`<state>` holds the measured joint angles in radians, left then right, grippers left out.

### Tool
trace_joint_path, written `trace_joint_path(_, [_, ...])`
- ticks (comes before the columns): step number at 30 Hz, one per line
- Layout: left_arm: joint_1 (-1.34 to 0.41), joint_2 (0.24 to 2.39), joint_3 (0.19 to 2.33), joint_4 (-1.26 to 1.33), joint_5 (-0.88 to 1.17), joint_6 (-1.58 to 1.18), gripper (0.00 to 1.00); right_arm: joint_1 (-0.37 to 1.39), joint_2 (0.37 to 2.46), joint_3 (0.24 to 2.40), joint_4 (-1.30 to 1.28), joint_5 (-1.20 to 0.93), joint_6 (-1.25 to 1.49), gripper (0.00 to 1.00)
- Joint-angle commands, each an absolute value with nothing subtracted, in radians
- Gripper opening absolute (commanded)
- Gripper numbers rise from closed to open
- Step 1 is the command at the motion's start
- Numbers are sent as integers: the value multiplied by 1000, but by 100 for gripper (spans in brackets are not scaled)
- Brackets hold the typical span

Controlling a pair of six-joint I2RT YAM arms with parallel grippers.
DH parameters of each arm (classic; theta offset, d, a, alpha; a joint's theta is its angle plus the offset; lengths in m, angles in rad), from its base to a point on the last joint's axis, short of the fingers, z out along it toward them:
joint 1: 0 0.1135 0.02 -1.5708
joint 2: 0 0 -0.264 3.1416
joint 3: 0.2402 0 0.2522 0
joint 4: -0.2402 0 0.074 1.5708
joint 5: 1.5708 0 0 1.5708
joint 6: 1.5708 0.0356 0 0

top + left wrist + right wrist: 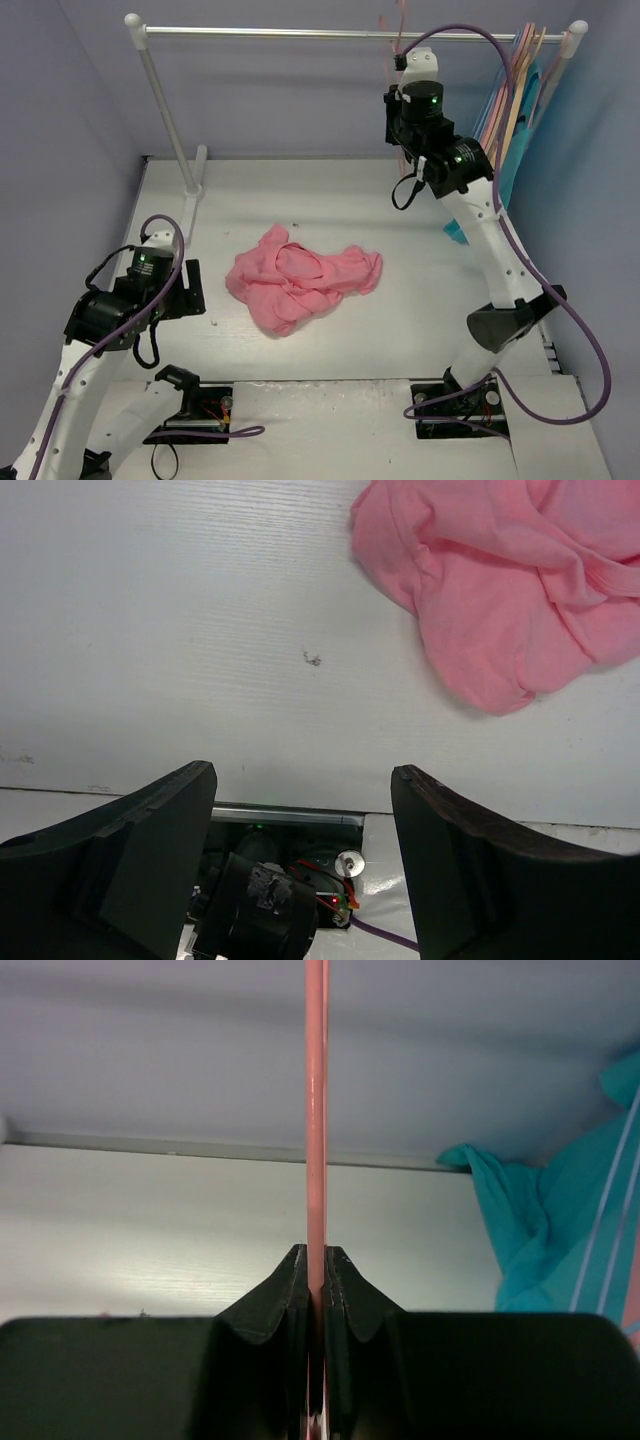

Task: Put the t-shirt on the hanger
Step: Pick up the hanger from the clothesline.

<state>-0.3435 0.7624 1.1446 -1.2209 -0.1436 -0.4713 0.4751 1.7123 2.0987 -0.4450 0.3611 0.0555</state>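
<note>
At the far rail (pixel 300 34) of our desk (pixel 300 200), toward one o'clock in the overhead view, our right arm stands stretched high. From its base at five o'clock the elbow sits low, the forearm climbs steeply, and the wrist turns up to the rail. The right claw (pixel 316 1260) is clamped together on the hanger (pixel 316 1110). In the wrist view its thin pink wire runs straight up between the two black fingers, pinched tight on both sides. From above, we see the same pink wire (pixel 397 30) reaching above the rail just over the wrist.

Our left arm is folded low near eight o'clock, its elbow pushed out toward nine o'clock and its wrist angled over the desk. The left claw (pixel 303 772) stands with its fingers wide apart over bare white desk, gripping nothing.

The t-shirt (pixel 300 278) lies crumpled in a salmon-pink heap at the centre of the desk, well apart from both claws. In the left wrist view it sits at two o'clock, beyond the open fingers.

A teal garment (pixel 515 170) and a bundle of thicker hangers (pixel 520 70) hang at the rail's right end, toward two o'clock, just beside the raised right arm.
</note>
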Motion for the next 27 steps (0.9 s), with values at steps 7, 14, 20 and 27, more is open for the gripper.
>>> trace_joint_path(7, [-356, 836, 1200, -1138, -55, -457, 71, 503, 1439, 1853, -345, 94, -44, 0])
trace_joint_path(14, [-357, 963, 1249, -1065, -20, -454, 65, 514, 1230, 1462, -298, -77, -89, 0])
trace_joint_path(20, [-363, 1170, 1316, -968, -11, -472, 58, 515, 1125, 1316, -350, -129, -126, 0])
trace_joint_path(27, [-429, 1457, 1425, -856, -69, -557, 54, 515, 1117, 1259, -400, -182, -126, 0])
